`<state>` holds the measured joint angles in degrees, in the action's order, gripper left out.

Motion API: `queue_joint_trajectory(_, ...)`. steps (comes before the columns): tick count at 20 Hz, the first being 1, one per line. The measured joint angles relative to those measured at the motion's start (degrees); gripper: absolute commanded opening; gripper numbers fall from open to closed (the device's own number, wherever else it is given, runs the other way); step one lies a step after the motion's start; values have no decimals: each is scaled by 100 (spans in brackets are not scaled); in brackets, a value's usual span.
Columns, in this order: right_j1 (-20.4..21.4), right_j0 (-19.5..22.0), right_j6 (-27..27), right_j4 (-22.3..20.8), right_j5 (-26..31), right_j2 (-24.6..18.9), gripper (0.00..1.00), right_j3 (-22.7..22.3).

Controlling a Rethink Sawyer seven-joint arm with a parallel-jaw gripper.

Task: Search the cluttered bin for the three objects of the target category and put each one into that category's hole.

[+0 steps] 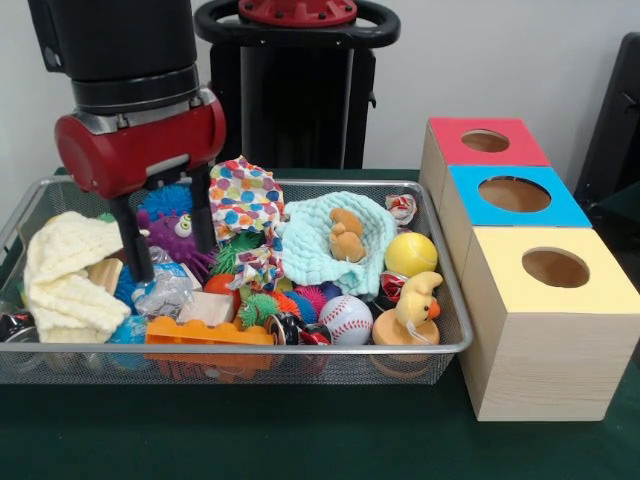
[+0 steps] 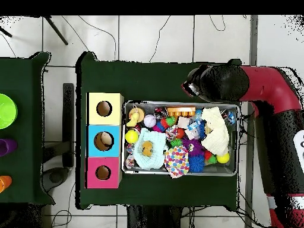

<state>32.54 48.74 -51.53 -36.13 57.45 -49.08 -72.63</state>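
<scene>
Your gripper (image 1: 166, 240) hangs above the wire bin's near edge, fingers (image 1: 133, 245) spread open and empty, higher and nearer the front camera than the purple spiky toy (image 1: 176, 232); the cream cloth (image 1: 65, 270) lies lower down in the bin.

Camera placement: two fixed views, one low and close, one high and straight down.

The front view sits near bench (image 1: 300, 440) level, close in, facing the wire bin (image 1: 440, 345) and the three holed boxes (image 1: 545, 330) at its side. The overhead view hangs well above, taking in the whole bench (image 2: 154, 74) and surrounding floor (image 2: 154, 38). Both share the bin (image 2: 181, 172), the boxes (image 2: 104, 141) and the red arm (image 2: 267, 83), turned half round between them.
</scene>
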Motion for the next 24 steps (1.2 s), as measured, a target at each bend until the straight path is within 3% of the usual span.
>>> queue_joint_trajectory(24, 6, 124, 1, -80, 0, 10, 100, 2)
